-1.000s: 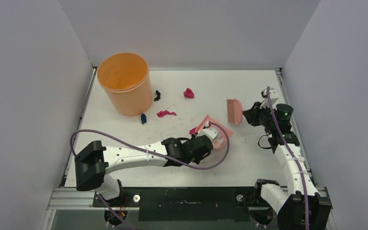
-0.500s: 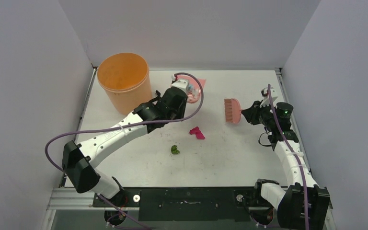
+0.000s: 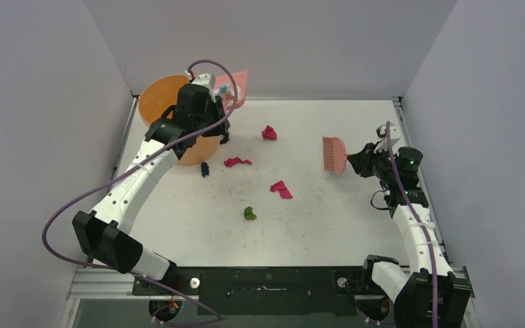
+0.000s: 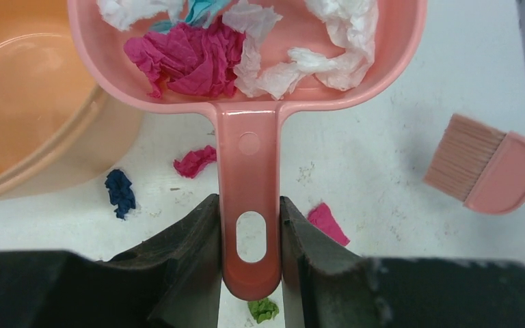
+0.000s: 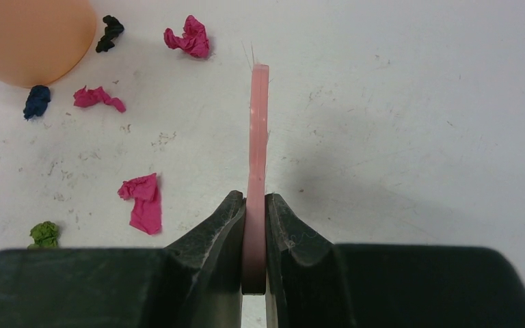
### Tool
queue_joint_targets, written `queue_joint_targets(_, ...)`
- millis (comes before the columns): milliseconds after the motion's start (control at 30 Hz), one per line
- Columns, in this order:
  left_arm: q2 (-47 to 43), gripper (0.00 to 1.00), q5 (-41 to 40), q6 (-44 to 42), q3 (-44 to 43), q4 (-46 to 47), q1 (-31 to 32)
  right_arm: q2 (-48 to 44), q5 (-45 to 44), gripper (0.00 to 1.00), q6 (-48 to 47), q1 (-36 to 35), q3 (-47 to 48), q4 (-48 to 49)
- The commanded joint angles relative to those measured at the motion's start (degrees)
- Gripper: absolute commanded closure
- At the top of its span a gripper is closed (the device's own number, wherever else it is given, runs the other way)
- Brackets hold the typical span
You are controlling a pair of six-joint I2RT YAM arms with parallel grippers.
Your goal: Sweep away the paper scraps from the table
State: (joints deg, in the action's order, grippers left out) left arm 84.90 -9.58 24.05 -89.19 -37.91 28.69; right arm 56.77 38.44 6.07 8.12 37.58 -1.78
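Overhead, the left gripper (image 3: 213,96) is stretched to the back left of the white table (image 3: 328,225). It carries the pink dustpan (image 3: 238,85) raised just right of the orange bucket (image 3: 160,102). Loose paper scraps (image 3: 237,162) lie on the tabletop right of the bucket and toward the middle. Three are magenta, a dark blue scrap (image 3: 205,169) sits close to the bucket, and a green scrap (image 3: 249,213) is the nearest of them. At the right, the right gripper (image 3: 359,161) holds the pink hand brush (image 3: 333,154), its bristles pointing left.

Next, the left wrist view shows both fingers clamped on the sides of the dustpan's handle. The pan holds a magenta wad (image 4: 188,58), white crumpled paper (image 4: 328,48) and a teal bit (image 4: 202,10). The bucket's open mouth is at the left, and the table with its scraps lies below.

Lastly, the right wrist view shows the jaws pinched tight on the brush, seen edge-on and pointing away. A black scrap (image 5: 111,31) lies beside the bucket at the far left. The other scraps are spread across the left half of the tabletop.
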Motion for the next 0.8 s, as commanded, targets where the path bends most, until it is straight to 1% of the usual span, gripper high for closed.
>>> queue_joint_targets(0, -3.3, 1.00, 12.7, 7.3, -2.2, 5.4, -8.2, -0.1, 1.7, 0.95, -0.8, 0.5, 0.8, 3.7)
queue_joint_targets(100, -3.8, 1.00, 21.1, 13.6, -0.6, 10.0, -14.1, 0.2, 1.9, 0.95, -0.9, 0.5, 0.9, 3.6)
queue_joint_targets(200, -5.2, 1.00, 28.9, 22.1, 3.7, 19.0, -19.9, 0.3, 2.0, 0.95, -1.1, 0.5, 0.9, 3.5)
queue_joint_targets(300, -6.8, 1.00, 36.6, 34.2, 10.7, 32.3, -25.2, 0.4, 2.1, 0.95, -1.2, 0.5, 1.0, 3.4)
queue_joint_targets(400, -7.6, 1.00, 42.2, 48.8, 19.7, 51.0, -28.3, 0.7, 2.2, 0.95, -1.3, 0.5, 1.0, 3.4)
queue_joint_targets(500, -7.8, 1.00, 43.5, 60.6, 27.1, 66.5, -30.5, 1.1, 2.0, 0.95, -1.4, 0.5, 1.2, 3.1)
queue_joint_targets(567, -7.5, 1.00, 43.6, 66.6, 30.5, 74.2, -30.6, 1.2, 1.8, 0.95, -1.6, 0.6, 1.3, 2.9)
queue_joint_targets(700, -6.6, 1.00, 40.1, 82.3, 39.6, 93.1, -30.9, 1.0, 2.1, 0.95, -1.7, 0.6, 1.3, 2.8)
queue_joint_targets(767, -6.0, 1.00, 38.6, 87.3, 42.0, 99.0, -30.9, 1.2, 2.2, 0.95, -1.7, 0.6, 1.3, 2.8)
